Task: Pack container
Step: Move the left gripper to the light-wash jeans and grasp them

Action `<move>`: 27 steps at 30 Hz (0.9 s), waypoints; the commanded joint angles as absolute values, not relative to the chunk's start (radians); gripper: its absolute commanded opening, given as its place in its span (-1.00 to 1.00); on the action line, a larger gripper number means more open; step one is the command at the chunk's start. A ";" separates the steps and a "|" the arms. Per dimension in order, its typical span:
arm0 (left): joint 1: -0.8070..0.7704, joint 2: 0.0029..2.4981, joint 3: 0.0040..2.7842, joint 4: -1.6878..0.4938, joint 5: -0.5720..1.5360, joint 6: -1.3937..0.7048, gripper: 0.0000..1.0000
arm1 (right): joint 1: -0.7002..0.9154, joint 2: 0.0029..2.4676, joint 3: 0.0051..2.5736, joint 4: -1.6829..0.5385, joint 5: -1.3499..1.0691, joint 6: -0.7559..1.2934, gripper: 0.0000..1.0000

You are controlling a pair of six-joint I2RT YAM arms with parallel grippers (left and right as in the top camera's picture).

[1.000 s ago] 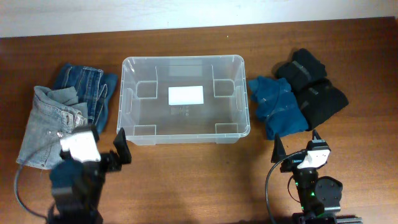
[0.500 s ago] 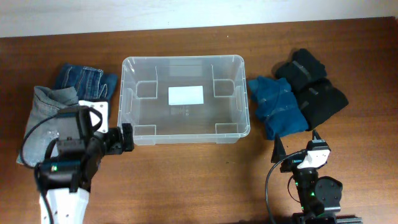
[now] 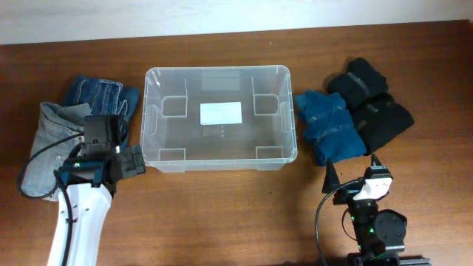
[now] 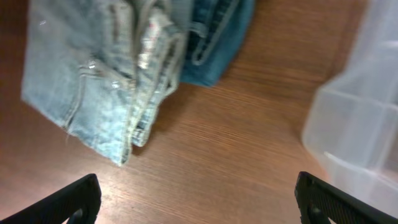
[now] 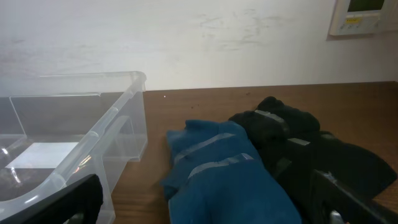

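Observation:
The clear container (image 3: pixel 216 69) stands in the middle of the table, with nothing in it but a white label (image 3: pixel 221 113) on its base. My left gripper (image 3: pixel 111 151) is open and empty. It hovers over bare table between the light grey jeans (image 3: pixel 50 144) and the container's left wall. In the left wrist view the gripper (image 4: pixel 199 202) shows the light jeans (image 4: pixel 93 68), the dark blue jeans (image 4: pixel 214 37) and the container's corner (image 4: pixel 360 124). My right gripper (image 3: pixel 353 171) is open and empty, in front of a blue garment (image 3: pixel 330 125).
Dark blue jeans (image 3: pixel 103 96) lie behind the light ones. Black garments (image 3: pixel 373 103) lie right of the blue one. The right wrist view shows the container (image 5: pixel 93 143), the blue garment (image 5: pixel 217 168), the black garments (image 5: pixel 298 149), and a wall panel (image 5: pixel 364 15) behind.
My left arm has moved slightly left towards the jeans, beside the container's left front corner. The right arm has not moved.

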State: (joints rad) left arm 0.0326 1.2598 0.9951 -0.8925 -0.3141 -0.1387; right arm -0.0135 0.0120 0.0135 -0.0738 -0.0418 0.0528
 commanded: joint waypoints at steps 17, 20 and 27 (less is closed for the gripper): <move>0.204 1.496 1.013 -0.782 -0.382 -0.236 0.99 | -0.022 0.006 0.006 -0.075 -0.030 0.056 0.97; 0.204 1.525 1.013 -0.762 -0.382 -0.236 0.99 | -0.022 0.006 0.006 -0.075 -0.030 0.056 0.97; 0.219 1.532 1.013 -0.720 -0.416 -0.217 0.98 | -0.022 0.006 0.006 -0.075 -0.030 0.056 0.97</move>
State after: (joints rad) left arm 0.2028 1.5265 0.9951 -0.7429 -0.3832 -0.2264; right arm -0.0135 0.0120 0.0135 -0.0738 -0.0422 0.0525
